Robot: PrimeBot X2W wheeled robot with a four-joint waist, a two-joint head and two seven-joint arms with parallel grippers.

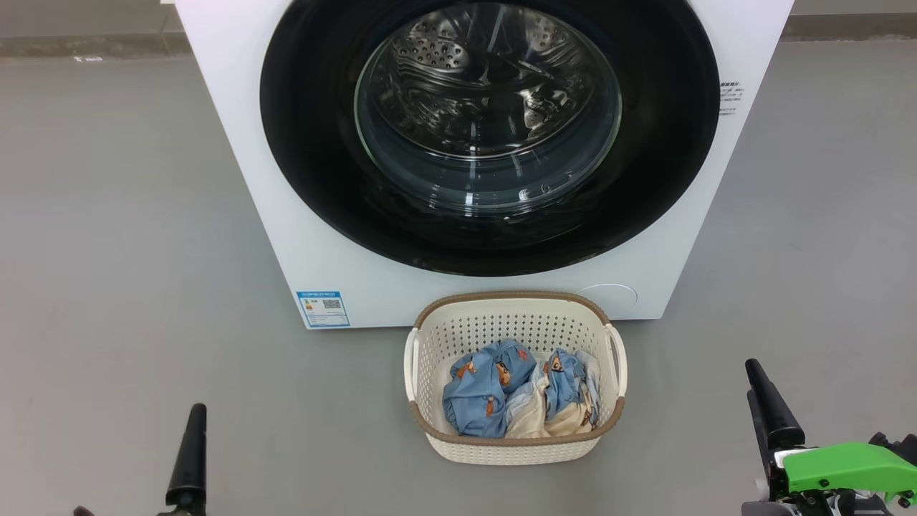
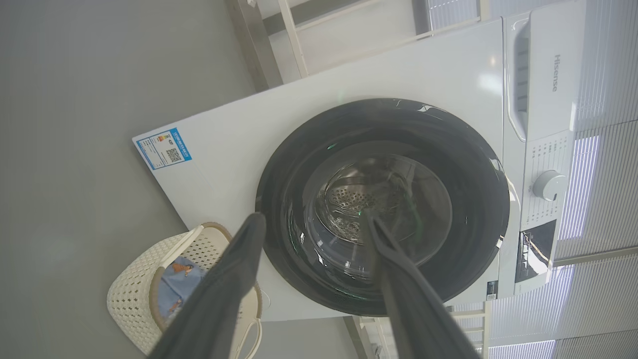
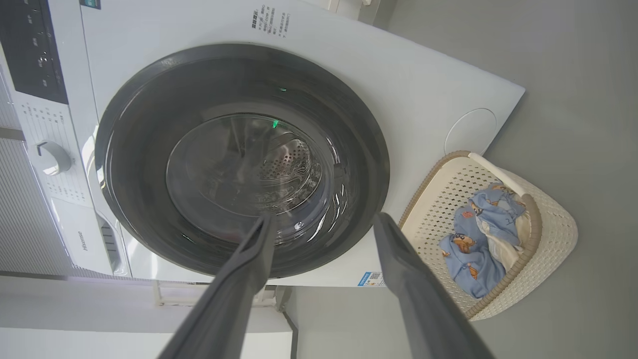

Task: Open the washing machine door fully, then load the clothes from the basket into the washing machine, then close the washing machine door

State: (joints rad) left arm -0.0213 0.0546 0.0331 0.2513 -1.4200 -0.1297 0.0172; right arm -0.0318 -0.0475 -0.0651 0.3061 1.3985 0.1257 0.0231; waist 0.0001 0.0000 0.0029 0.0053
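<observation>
**Shut door straight ahead of both grippers, basket between them**

The washing machine door (image 1: 487,122) sits flush and closed in the front of the washing machine (image 1: 243,143), so opening it looks like the step in hand. It faces both arms squarely. Seen along the left gripper (image 2: 314,219), whose two fingers stand wide apart with nothing between them, the glass bowl lies dead ahead and well off the fingertips. The right gripper (image 3: 324,219), equally spread and empty, has the same bowl ahead and slightly to the side of its fingers. Neither arm looks clearly nearer.

The door is round, so it has no long axis to line up with. What matters is which edge swings free, and I cannot make out a handle or a hinge.

The basket (image 1: 512,295) stands on the floor (image 1: 107,287) just in front of the machine, ahead of and between the two grippers. It seems a little closer to the right one. The clothes (image 1: 487,387) lie bunched in its bottom, well apart from either gripper.
</observation>
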